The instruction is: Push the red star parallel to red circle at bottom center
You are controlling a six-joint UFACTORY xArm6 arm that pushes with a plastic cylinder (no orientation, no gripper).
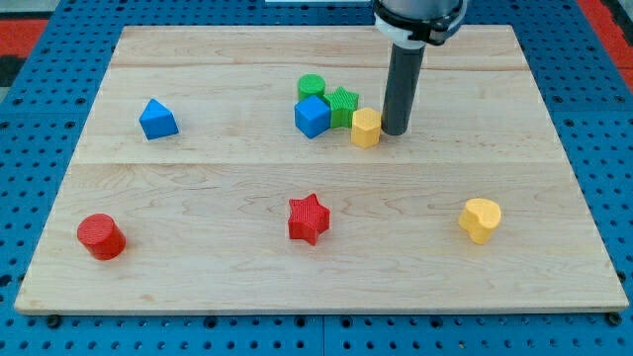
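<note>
The red star (309,218) lies at the bottom centre of the wooden board (554,287). The red circle (101,236), a short cylinder, lies at the bottom left, a little lower in the view than the star. My tip (395,132) stands in the upper middle, just right of the yellow hexagon (366,128) and touching or nearly touching it. The tip is well above and to the right of the red star.
A cluster sits left of my tip: a blue cube (313,116), a green star (342,105) and a green cylinder (312,88). A blue triangular block (157,119) lies at upper left. A yellow heart (480,219) lies at lower right.
</note>
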